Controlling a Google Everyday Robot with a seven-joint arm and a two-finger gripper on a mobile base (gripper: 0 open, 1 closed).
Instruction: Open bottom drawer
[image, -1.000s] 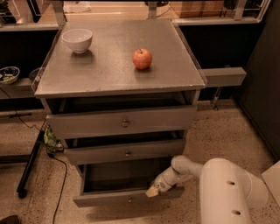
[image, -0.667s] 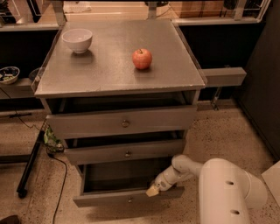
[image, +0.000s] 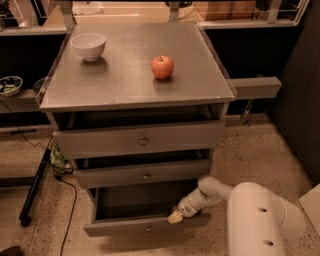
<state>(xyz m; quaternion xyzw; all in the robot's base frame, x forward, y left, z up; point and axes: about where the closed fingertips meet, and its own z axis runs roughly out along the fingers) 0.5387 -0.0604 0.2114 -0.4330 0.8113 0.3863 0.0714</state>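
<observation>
The arm (image: 260, 220) is smooth glossy white: a fat rounded casing with two small holes (dark, oval), narrowing to a jointed wrist and tan-tipped tool (image: 175, 217) at the front rim of the bottom drawer (image: 150, 229).

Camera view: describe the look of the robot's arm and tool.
The arm is smooth, off-white, with rounded segments and two small dark holes; no cables show. The tool, by the bottom drawer front's top edge, has a yellowish tip.
</observation>
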